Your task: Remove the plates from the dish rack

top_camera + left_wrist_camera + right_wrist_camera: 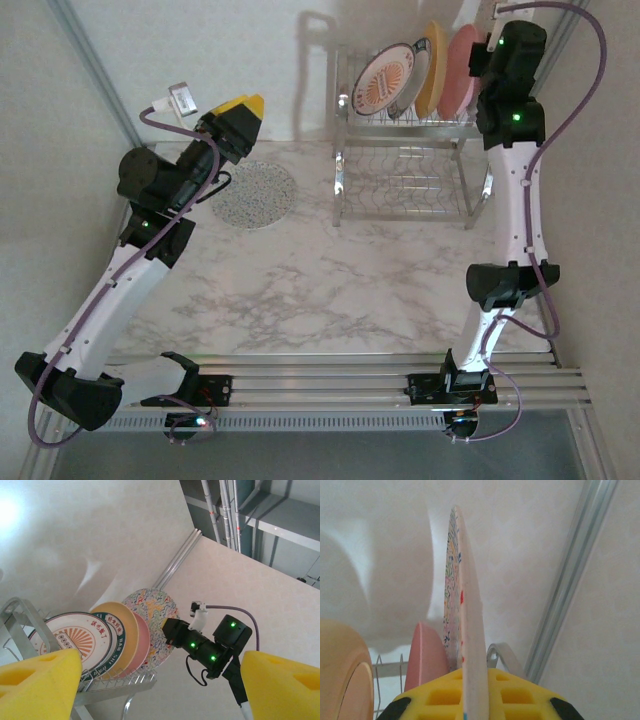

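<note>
One flat speckled plate [255, 193] is lying on the marble table [330, 280], left of centre in the overhead frame, well apart from the dish rack [340, 185] at upper right. Others are standing on edge in the rack's upper slots: sunburst plate [385, 82] toward the left end, then yellow-orange plate [430, 70], then pink plate [462, 72]. The slots are keeping them upright and parted, so each rim is open to a pinch.

Right gripper [472, 700] is working at the rack's right end. In its wrist view a second speckled plate [465, 625] is running edge-on up the middle of the frame, its rim seated between the yellow pads [437, 697]. The jaws are clamping it, by the look. Taking the outermost plate makes sense, since there is no neighbour on the open side to knock. The pink plate is sitting just beside it, lower left. Whether the plate's foot is clear of the wires, I cannot tell.

Left gripper [243, 108] is hanging raised at upper left of the overhead frame, near the flat plate. Its fingers are spread wide, grasping nothing, and it is likely parked out of the way.
</note>
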Controlling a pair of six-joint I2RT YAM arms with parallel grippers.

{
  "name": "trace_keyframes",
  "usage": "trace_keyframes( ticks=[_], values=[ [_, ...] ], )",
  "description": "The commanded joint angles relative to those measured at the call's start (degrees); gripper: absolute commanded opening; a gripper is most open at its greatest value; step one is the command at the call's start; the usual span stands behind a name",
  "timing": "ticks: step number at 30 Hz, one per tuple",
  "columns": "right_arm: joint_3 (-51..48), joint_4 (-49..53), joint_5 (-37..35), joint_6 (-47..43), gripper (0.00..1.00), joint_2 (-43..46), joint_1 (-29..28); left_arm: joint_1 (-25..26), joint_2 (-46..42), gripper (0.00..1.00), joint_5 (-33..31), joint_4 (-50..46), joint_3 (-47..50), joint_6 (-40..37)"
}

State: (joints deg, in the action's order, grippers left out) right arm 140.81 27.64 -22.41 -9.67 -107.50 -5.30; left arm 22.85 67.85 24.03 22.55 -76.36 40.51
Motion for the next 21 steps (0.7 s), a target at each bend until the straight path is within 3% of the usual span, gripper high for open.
trace_keyframes(
  ticks=[1, 13, 21],
  values=[
    [3.21, -5.73, -5.32, -3.31, 0.0, 3.7, 0.75, 0.62, -1.18, 0.83, 0.22, 3.16, -0.49, 0.43],
    [2.37, -8.11, -6.33, -3.76, 0.0, 7.75, 0.75, 0.81, -0.79, 0.83, 0.47, 4.16, -0.1, 1.32],
    [-2.09, -6.56, -4.7, 3.17, 0.0, 14.27, 0.57, 1.31, 0.56, 0.83, 1.28, 4.97, 0.78, 2.8]
  ],
)
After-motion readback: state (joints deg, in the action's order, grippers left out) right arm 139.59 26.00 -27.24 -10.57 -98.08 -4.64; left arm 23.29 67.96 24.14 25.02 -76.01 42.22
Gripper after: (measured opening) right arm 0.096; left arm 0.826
